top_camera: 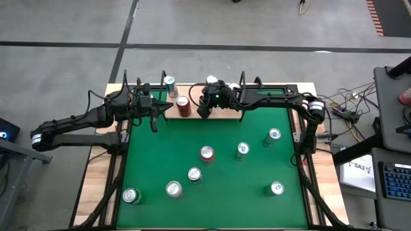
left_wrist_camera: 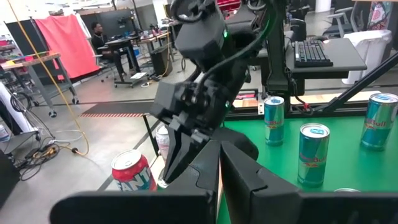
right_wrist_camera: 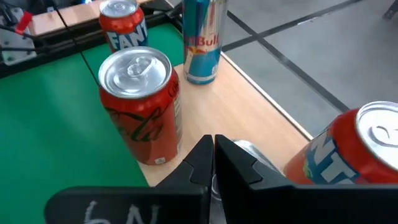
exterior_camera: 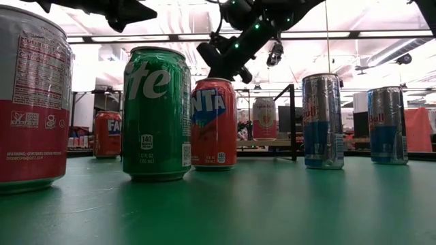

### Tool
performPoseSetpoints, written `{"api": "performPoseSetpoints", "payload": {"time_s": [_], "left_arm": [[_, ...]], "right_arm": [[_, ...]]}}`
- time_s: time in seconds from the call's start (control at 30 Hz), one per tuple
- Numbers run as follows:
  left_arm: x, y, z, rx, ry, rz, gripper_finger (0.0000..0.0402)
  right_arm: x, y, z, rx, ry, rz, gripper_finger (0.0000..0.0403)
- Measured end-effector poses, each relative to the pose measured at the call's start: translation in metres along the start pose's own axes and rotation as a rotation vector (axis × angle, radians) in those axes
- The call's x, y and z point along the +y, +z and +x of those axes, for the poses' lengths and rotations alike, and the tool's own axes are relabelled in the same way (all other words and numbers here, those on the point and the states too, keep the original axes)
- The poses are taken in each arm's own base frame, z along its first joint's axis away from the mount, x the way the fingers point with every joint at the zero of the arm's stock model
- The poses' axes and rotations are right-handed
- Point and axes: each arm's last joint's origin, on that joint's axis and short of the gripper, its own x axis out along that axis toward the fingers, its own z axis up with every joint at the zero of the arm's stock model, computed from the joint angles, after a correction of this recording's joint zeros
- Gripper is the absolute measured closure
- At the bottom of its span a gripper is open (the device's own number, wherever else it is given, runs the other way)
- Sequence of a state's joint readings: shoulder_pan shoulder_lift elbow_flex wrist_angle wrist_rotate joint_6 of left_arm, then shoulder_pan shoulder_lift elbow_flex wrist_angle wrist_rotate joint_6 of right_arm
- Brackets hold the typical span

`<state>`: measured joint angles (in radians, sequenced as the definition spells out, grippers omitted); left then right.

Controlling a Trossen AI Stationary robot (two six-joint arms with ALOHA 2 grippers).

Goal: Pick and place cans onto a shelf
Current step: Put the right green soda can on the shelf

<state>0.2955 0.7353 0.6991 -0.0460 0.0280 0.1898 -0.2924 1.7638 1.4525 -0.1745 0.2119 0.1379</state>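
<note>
From the high view I look straight down on my green table (top_camera: 212, 192). The shelf (top_camera: 192, 113) is the light wood board along the far edge. On it I see a red can (top_camera: 183, 106) and a blue and silver can (top_camera: 170, 85), and more can tops peek out behind my right arm. My left gripper (top_camera: 168, 106) points at the shelf from the left side, just beside the red can, and its jaws are pressed together with nothing in them. My right gripper (top_camera: 204, 110) hangs over the shelf just on the other side of that red can, and its jaws are shut and empty too. Seven more cans stand on the green, like a red-topped one (top_camera: 207, 153) near the middle and a green one (top_camera: 131, 196) near the front left corner. In the low view a green can (exterior_camera: 157, 113) and an orange-red can (exterior_camera: 213, 124) stand close up, with two blue and silver cans (exterior_camera: 323, 121) to the side, and dark arm parts hang up above. In the left wrist view I see my own two fingers (left_wrist_camera: 245, 171) closed tight, the other arm's gripper (left_wrist_camera: 177, 155) just ahead, a red can (left_wrist_camera: 132, 173) low down, and three blue cans (left_wrist_camera: 313, 154) on the green. A person sits at a desk far back in the room. In the right wrist view my fingers (right_wrist_camera: 233, 162) are closed together above the wood board, with a red can (right_wrist_camera: 142, 106) right beside them, a blue can (right_wrist_camera: 204, 40) past it, and an orange-red can (right_wrist_camera: 351, 152) on the other side.
</note>
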Motion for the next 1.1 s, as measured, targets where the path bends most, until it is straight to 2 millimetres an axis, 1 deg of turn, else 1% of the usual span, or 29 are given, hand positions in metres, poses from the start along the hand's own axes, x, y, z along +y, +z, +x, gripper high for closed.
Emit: {"api": "performPoseSetpoints", "payload": {"time_s": [0.17, 0.37, 0.5, 0.9, 1.1], "left_arm": [[0.000, 0.000, 0.000, 0.000, 0.000, 0.000, 0.0402], [0.000, 0.000, 0.000, 0.001, 0.000, 0.000, 0.0402], [0.000, 0.000, 0.000, 0.000, 0.000, 0.000, 0.0402], [0.000, 0.000, 0.000, 0.002, 0.000, 0.000, 0.0402], [0.000, 0.000, 0.000, 0.002, 0.000, 0.000, 0.0402]], "right_arm": [[0.001, -0.003, 0.006, 0.006, -0.003, -0.001, 0.0394], [0.004, -0.005, 0.006, 0.012, 0.009, 0.001, 0.0394], [0.007, -0.004, 0.003, 0.017, 0.017, -0.033, 0.0394], [0.008, -0.006, 0.001, 0.043, 0.047, -0.062, 0.0394], [0.009, -0.005, -0.008, 0.058, 0.053, -0.064, 0.0394]]}}
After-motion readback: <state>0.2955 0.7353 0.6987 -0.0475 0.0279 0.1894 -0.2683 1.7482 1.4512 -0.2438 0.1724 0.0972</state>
